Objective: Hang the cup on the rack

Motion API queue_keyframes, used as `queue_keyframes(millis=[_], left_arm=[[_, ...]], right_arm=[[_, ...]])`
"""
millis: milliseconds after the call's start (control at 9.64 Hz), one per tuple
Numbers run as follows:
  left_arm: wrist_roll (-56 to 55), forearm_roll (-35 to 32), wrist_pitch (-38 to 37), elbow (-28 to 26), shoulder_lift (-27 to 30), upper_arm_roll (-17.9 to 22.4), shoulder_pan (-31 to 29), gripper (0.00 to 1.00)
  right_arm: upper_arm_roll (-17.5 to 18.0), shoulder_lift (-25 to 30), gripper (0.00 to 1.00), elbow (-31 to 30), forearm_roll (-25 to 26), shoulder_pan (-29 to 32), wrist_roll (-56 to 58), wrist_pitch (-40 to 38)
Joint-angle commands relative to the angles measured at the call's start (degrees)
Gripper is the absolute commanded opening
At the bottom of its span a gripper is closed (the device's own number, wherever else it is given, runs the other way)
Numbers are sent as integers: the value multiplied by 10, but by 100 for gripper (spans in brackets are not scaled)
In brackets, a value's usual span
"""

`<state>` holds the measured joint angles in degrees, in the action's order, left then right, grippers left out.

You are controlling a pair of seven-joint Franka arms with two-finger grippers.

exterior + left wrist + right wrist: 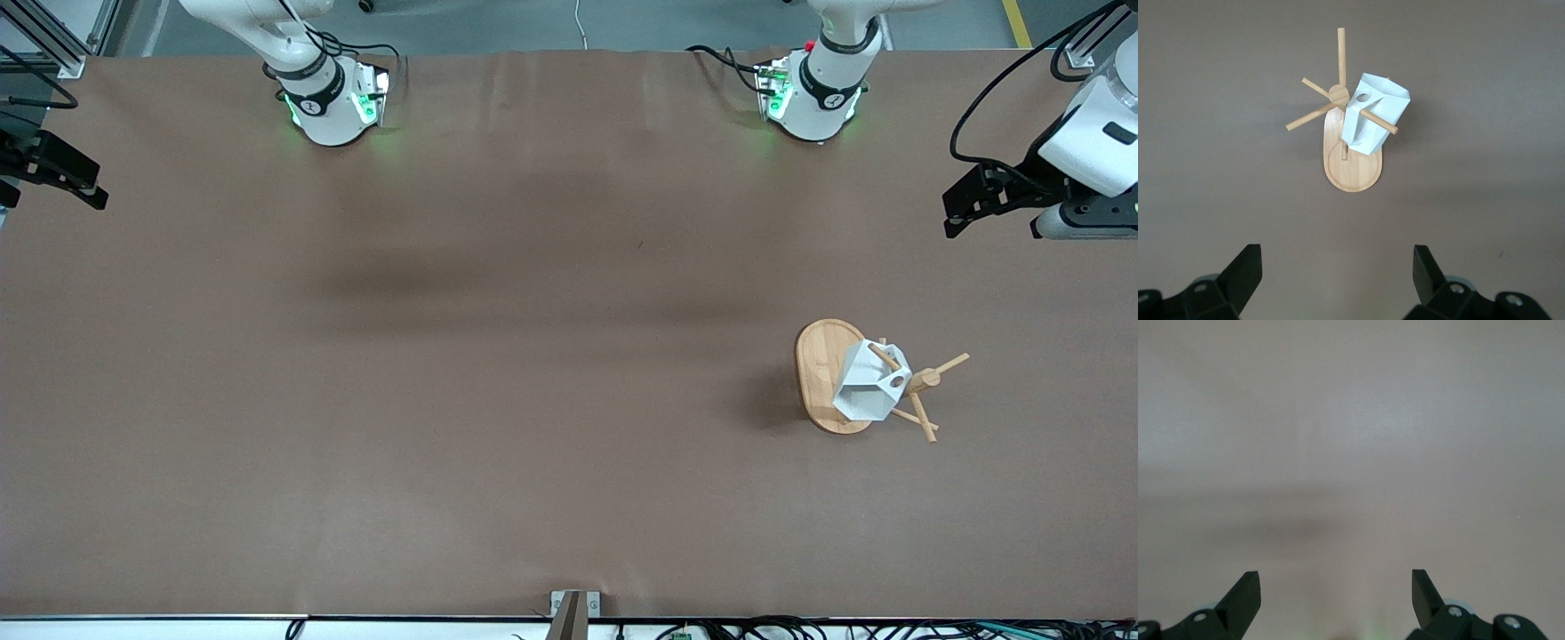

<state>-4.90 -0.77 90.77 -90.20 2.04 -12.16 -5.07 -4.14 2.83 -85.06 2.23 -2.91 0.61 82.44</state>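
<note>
On rack (pixel 831 378) peg hangs cup (pixel 871 384); left gripper (pixel 965 206) and right gripper (pixel 76 182) wait aloft at table ends, jaws wide, empty.

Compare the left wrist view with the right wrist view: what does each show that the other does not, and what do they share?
Only the left wrist view shows the rack, standing on the table, with the cup hanging by its handle on one of its pegs. Nothing appears in the right wrist view alone: it has just bare brown table. Both show that arm's own tool at the edge of the picture, the left tool and the right tool, each with its fingers wide open, holding nothing, above the brown surface.
</note>
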Motion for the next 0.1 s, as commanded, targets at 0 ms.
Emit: queue_keyframes(millis=[0], left_arm=[[-2,30,-12,-1,-12,10,-10,100]], right_arm=[[1,6,100,-6,12,0,-3,-1]])
